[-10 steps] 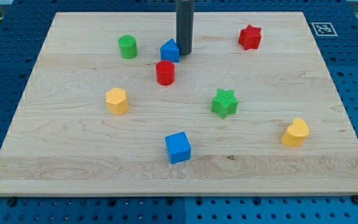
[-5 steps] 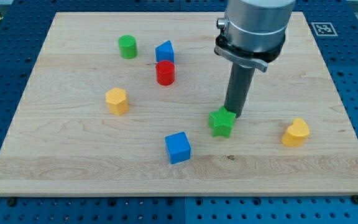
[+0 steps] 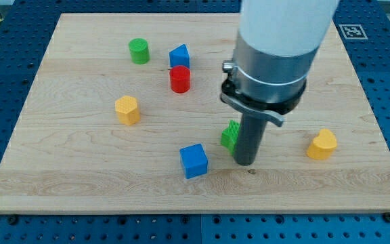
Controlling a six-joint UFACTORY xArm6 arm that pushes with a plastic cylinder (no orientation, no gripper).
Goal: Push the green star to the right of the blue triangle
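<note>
The green star (image 3: 230,135) lies right of the board's middle, mostly hidden behind my rod; only its left edge shows. My tip (image 3: 244,163) rests on the board just below and right of the star, touching or nearly touching it. The blue triangle (image 3: 179,55) stands near the view's top, left of centre, far up and left of the star. The arm's wide white and grey body fills the upper right of the view.
A red cylinder (image 3: 180,79) stands just below the blue triangle. A green cylinder (image 3: 139,51) is to its left. A blue cube (image 3: 193,160) lies left of my tip. A yellow block (image 3: 127,109) is at left, another yellow block (image 3: 322,144) at right.
My rod moved from beside the blue triangle down to the green star, then past it to its lower right. The star has shifted slightly down and left. The arm now hides the red star.
</note>
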